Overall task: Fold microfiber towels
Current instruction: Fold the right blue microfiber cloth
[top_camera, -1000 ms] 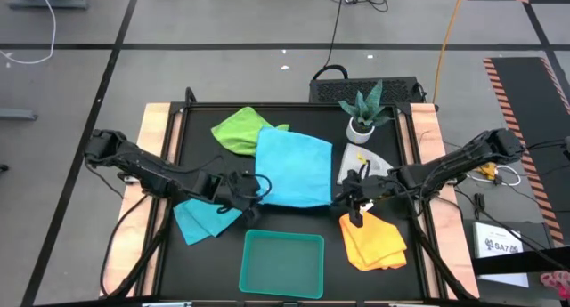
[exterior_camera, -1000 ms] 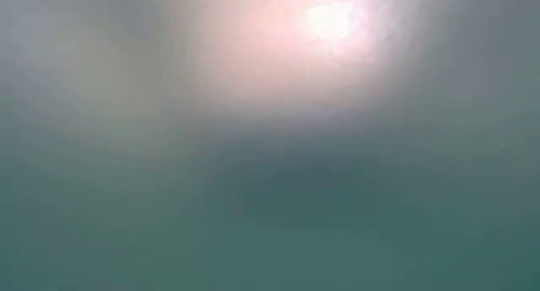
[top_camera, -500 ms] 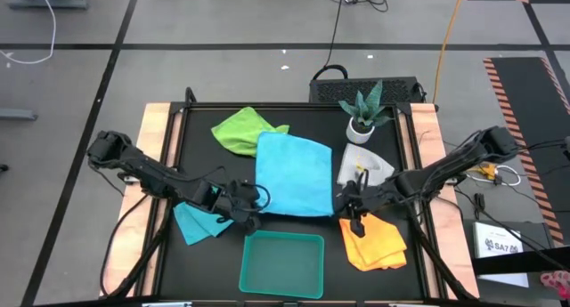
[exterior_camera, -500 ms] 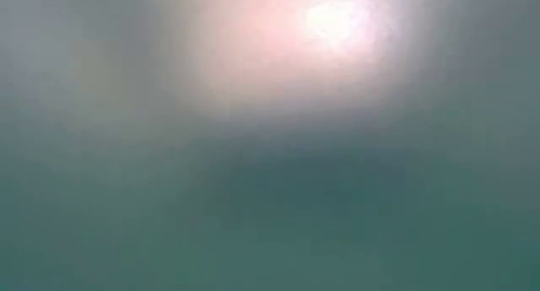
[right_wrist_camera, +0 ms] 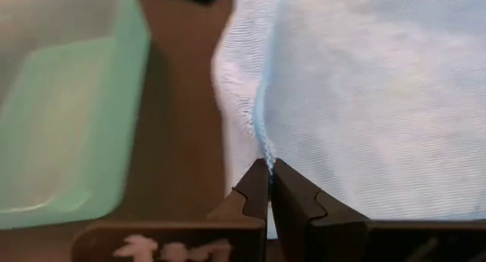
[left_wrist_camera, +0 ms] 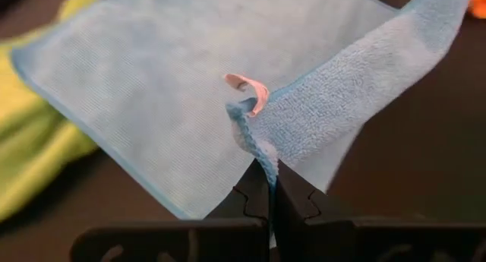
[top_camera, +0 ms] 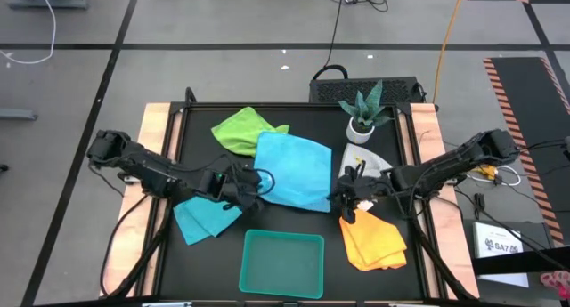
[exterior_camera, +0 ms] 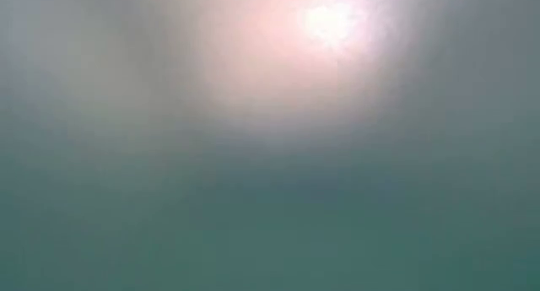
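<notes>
Worktop (top_camera: pixel 191 133), black and wood-edged, carries everything. Largest on it is the blue towel (top_camera: pixel 294 169), spread in the middle with one near corner lifted at each side. Beside its far left corner lies the green towel (top_camera: pixel 240 129), crumpled, its edge under or against the blue one; which cannot be told. Tray (top_camera: pixel 282 264), teal and rectangular, sits at the near edge, just in front of the blue towel. Near the tray's right lies the orange towel (top_camera: pixel 374 240), loosely folded. A second blue towel (top_camera: pixel 205 220) lies left of the tray, under the left arm. The grey-white towel (top_camera: pixel 363 162) shows between the blue towel and the right arm, in front of a small potted plant (top_camera: pixel 363 111) at the far right.

The left pincer (left_wrist_camera: pixel 267 187) is clamped on the blue towel's near left corner, where a small pink tag (left_wrist_camera: pixel 249 89) curls up. The right pincer (right_wrist_camera: pixel 269 184) is clamped on the same towel's near right edge, with the tray off to one side. The low view shows only a blur.
</notes>
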Motion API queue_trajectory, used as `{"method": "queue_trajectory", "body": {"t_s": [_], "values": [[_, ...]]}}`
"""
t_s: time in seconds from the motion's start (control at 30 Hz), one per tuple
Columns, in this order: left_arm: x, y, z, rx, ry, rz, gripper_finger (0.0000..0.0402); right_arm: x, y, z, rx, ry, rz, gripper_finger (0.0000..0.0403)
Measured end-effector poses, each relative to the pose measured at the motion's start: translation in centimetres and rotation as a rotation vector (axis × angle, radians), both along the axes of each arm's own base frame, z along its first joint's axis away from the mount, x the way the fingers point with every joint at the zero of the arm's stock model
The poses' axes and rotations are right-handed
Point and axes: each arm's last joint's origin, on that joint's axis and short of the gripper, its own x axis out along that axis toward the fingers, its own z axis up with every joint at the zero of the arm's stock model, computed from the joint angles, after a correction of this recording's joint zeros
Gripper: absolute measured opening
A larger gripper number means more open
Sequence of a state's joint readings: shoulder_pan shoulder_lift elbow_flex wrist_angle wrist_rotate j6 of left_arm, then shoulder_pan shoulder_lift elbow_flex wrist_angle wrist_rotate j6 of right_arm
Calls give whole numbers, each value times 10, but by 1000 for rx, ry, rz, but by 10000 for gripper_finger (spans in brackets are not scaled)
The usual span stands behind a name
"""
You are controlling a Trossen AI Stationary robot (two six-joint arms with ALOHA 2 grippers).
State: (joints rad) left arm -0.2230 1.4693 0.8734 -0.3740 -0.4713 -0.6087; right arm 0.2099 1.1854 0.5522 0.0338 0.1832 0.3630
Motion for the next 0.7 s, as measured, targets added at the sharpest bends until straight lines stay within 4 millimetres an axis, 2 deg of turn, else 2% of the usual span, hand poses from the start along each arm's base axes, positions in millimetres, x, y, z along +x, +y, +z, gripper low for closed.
{"method": "queue_trajectory", "body": {"t_s": [0.33,0.7], "values": [[5,47,1,100,49,68,0,4,-50,0,-176,24,-87,0],[5,102,4,169,78,104,0,-3,-97,0,-306,75,-188,0]]}}
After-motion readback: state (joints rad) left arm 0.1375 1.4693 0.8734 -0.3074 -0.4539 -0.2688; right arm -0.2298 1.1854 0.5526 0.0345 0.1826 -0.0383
